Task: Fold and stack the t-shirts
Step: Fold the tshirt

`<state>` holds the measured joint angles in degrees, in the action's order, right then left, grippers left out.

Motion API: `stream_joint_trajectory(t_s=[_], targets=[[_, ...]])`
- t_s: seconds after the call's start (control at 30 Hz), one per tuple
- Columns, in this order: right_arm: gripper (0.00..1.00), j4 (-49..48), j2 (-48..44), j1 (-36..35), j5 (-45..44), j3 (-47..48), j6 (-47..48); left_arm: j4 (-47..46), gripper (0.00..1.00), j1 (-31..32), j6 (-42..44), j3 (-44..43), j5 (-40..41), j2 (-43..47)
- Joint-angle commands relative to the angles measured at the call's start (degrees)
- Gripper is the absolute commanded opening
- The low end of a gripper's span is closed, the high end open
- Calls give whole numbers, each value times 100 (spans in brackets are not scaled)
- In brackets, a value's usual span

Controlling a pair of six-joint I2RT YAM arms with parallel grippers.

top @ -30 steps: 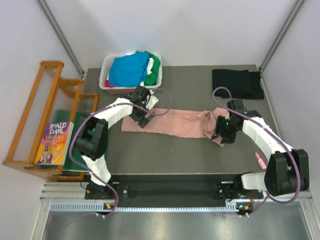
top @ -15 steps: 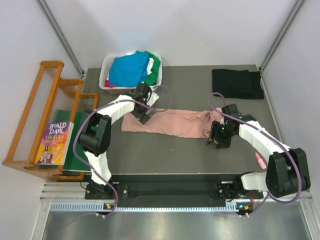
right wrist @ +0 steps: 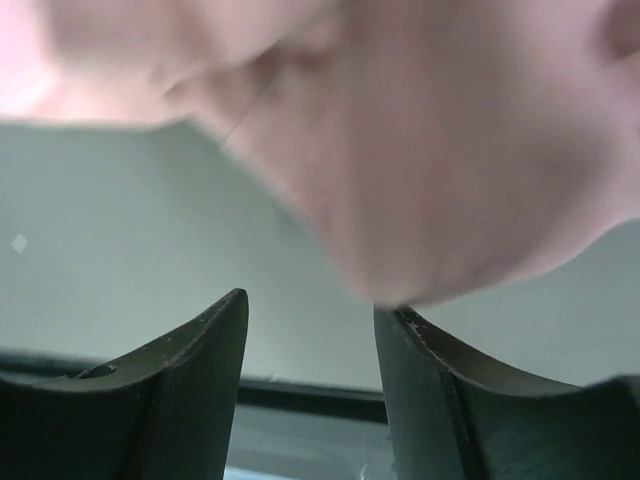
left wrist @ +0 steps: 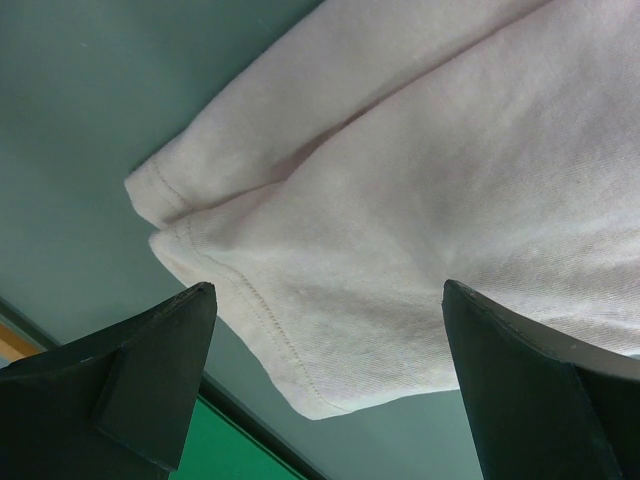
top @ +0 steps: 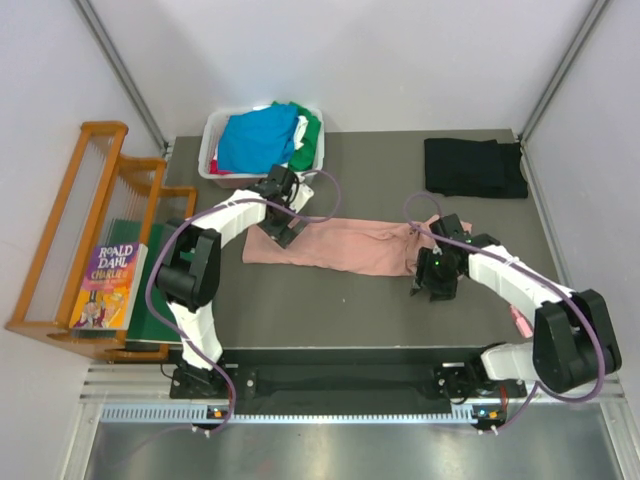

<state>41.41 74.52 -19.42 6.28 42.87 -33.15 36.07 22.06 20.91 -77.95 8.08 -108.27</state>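
Left arm (top: 222, 216): elbow bowed outward, forearm reaching in toward centre.
Left gripper (top: 281, 227): I read the jaws as spread fully wide, dark fingers (left wrist: 130, 372) angled downward.
Right arm (top: 512, 281): elbow out to its own side, forearm angled inward.
Right gripper (top: 430, 283): jaws roughly half apart (I see nothing pinched between them).

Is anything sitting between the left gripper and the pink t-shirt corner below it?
Nothing visible does. The left gripper hangs open directly over the pink t-shirt at its hemmed left corner, with bare table and the edge of the bookshelf near that corner. The basket sits farther back, off the path.
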Motion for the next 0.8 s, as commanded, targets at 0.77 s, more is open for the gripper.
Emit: stream_joint_trajectory(t_s=[0.77], targets=[[52,-195,1151,2211,-1436,1602,362,-118,99,-343,159,588,-333,825]])
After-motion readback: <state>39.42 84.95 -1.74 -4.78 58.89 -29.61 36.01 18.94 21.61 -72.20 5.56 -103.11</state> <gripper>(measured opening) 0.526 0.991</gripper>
